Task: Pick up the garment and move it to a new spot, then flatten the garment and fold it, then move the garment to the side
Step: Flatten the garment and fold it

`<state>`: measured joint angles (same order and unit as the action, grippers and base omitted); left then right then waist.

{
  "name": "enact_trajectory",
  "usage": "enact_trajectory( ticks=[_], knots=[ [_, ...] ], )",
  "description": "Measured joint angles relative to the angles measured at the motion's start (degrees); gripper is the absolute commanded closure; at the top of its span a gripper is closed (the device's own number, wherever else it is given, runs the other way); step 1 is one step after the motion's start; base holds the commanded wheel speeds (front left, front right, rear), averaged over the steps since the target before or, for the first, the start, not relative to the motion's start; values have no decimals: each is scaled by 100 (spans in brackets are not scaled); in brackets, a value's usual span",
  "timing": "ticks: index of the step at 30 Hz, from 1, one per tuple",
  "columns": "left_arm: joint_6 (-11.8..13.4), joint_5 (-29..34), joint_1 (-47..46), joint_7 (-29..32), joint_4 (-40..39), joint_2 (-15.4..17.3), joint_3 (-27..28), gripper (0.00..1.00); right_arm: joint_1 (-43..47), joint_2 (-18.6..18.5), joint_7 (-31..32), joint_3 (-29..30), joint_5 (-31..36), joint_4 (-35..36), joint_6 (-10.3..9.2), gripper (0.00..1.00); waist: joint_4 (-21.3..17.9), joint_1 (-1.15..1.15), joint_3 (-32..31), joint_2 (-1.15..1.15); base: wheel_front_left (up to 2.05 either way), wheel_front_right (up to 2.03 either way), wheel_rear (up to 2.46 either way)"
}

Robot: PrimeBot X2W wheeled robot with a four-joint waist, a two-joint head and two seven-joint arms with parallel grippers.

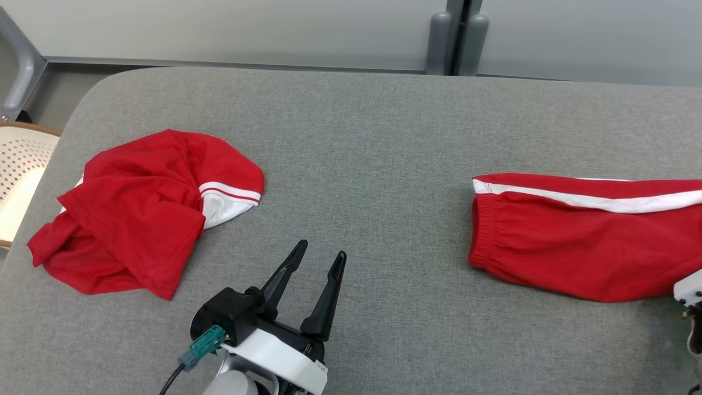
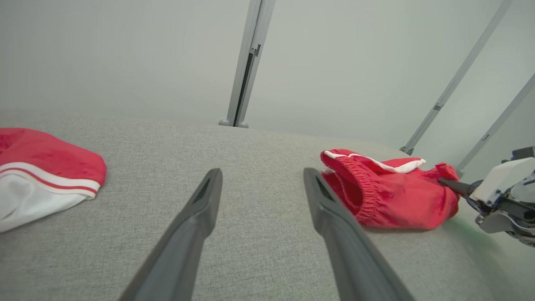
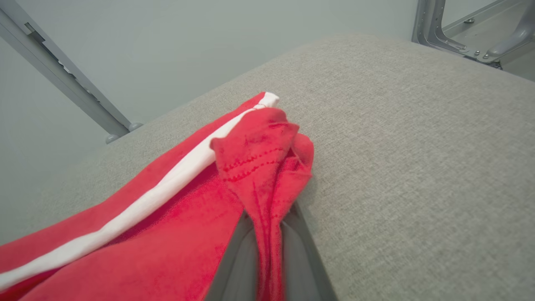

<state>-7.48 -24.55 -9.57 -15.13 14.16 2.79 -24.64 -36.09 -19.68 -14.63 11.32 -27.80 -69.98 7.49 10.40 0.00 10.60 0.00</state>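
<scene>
The T-shirt point(image 1: 137, 219) is seen crumpled on the grey padded surface point(image 1: 373, 153) at the robot's left, a white sleeve with striped trim turned up. It lies beyond the left gripper point(image 1: 321, 249) and apart from it. That gripper's fingers are spread wide over bare surface. The right gripper point(image 3: 271, 225) is clamped tight on a bunched corner of a pair of red shorts point(image 1: 576, 241), with the cloth pinched between its two fingers. The rest of the shorts, marked by a white stripe and a gathered waistband, is spread at the robot's right, well apart from the T-shirt.
</scene>
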Motion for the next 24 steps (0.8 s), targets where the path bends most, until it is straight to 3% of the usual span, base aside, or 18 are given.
enact_trajectory(
  ticks=[5, 12, 17, 19, 24],
  knots=[
    [0, 36, 44, 0, -2, 0, 4, 0, 85, 266, -26, 60, 211, 169, -1, 100, -162, 0, -131, 0, 0, 0, 0],
    [0, 77, 68, 0, 55, -1, 1, 0, 326, 724, -42, -367, 265, 1658, 0, 100, -250, 0, -290, 0, 0, 0, 0],
    [0, 93, 97, 0, 93, -1, -12, 0, 694, 859, -44, -1009, 48, 2599, 0, 100, -215, 0, -394, 0, 0, 0, 0],
    [0, 163, 140, 1, 141, -1, -20, 0, 1003, 791, -47, -1704, -36, 3240, 0, 100, -158, 0, -465, 0, 0, 0, 0],
    [0, 178, 231, 1, 158, -1, 59, 0, 1391, 624, -48, -2608, -302, 3960, 0, 100, -29, 0, -537, 0, 0, 0, 0]
  ],
)
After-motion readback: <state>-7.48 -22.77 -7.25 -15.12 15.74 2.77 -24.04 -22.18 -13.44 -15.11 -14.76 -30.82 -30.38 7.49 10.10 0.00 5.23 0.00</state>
